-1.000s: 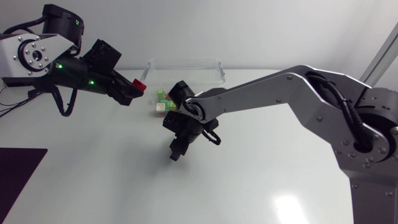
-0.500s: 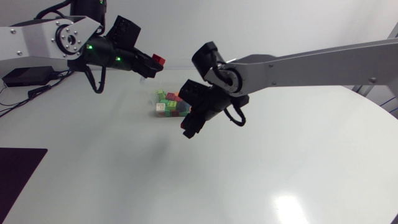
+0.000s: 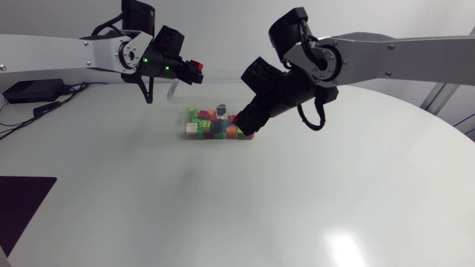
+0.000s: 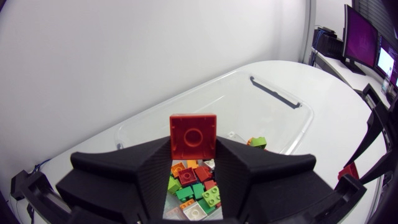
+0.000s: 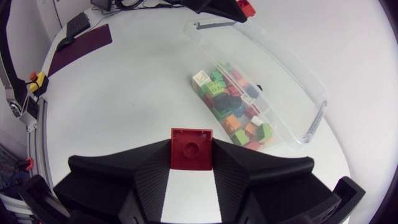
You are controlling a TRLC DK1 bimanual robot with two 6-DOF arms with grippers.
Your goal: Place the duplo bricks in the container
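My left gripper (image 3: 194, 71) is shut on a red duplo brick (image 4: 193, 135) and hangs above the far left end of the clear container (image 3: 178, 84). The container (image 4: 281, 107) lies under its fingers, holding several coloured bricks (image 4: 194, 186). My right gripper (image 3: 246, 127) is shut on another red brick (image 5: 191, 148), well above the near right end of the brick pile (image 3: 212, 125). From the right wrist view the container (image 5: 291, 79) with its bricks (image 5: 233, 107) lies ahead, and the left gripper (image 5: 231, 6) shows beyond it.
A black device with cables (image 3: 30, 90) sits at the table's far left. A dark mat (image 3: 22, 202) lies at the front left edge. White tabletop (image 3: 297, 208) spreads in front of the container.
Both arms have swung toward the container with their red bricks. The left gripper went right and back; the right gripper went up from the table in front to the container's right end.
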